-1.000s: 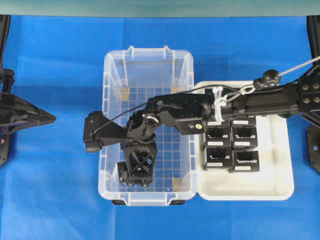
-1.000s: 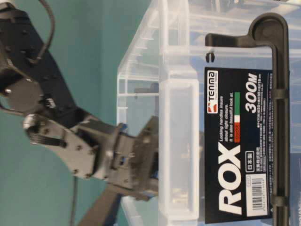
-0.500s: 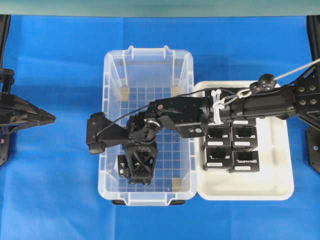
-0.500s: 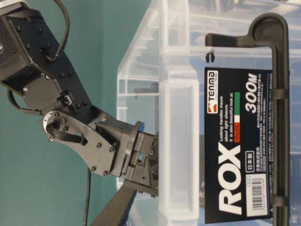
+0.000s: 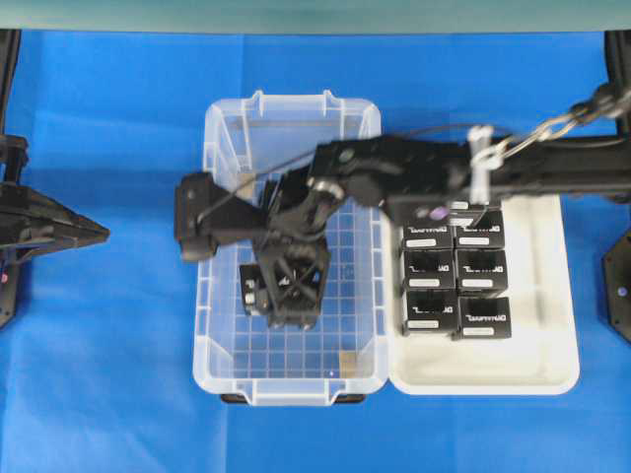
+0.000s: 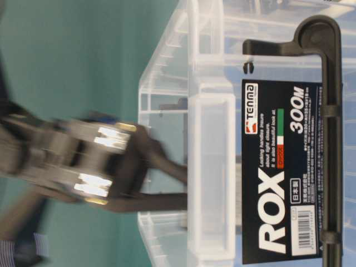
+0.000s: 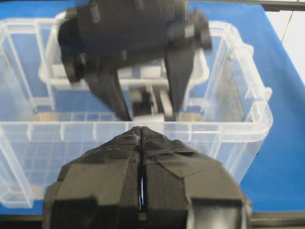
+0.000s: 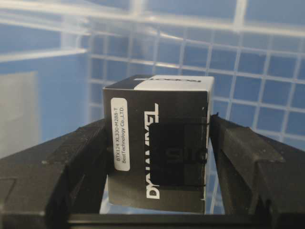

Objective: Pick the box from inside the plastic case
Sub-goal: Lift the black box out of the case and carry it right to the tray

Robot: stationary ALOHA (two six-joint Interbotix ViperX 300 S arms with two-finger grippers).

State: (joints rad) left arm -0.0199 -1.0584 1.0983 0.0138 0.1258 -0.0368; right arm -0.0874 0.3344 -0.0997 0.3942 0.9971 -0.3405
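Right gripper (image 8: 157,157): clamped on the box (image 8: 159,148), one finger against each side face.
Box: held over the grid floor of the plastic case (image 5: 222,197), within its walls; print reads "DYNAMIXEL", white side label "BTX124 XL330-M288-T / BestTechnology Co.,LTD".
Plastic case: clear tub on blue cloth; black sticker (image 6: 281,172) on the end wall reads "TENMA", "ROX", "300M".
White tray (image 5: 552,365): just right of the case, touching its rim; more than six matching black cartons (image 5: 455,281) in two columns, lettering too small to read.
Left gripper (image 7: 142,143): fingertips pressed together, nothing between, outside the case's left wall.
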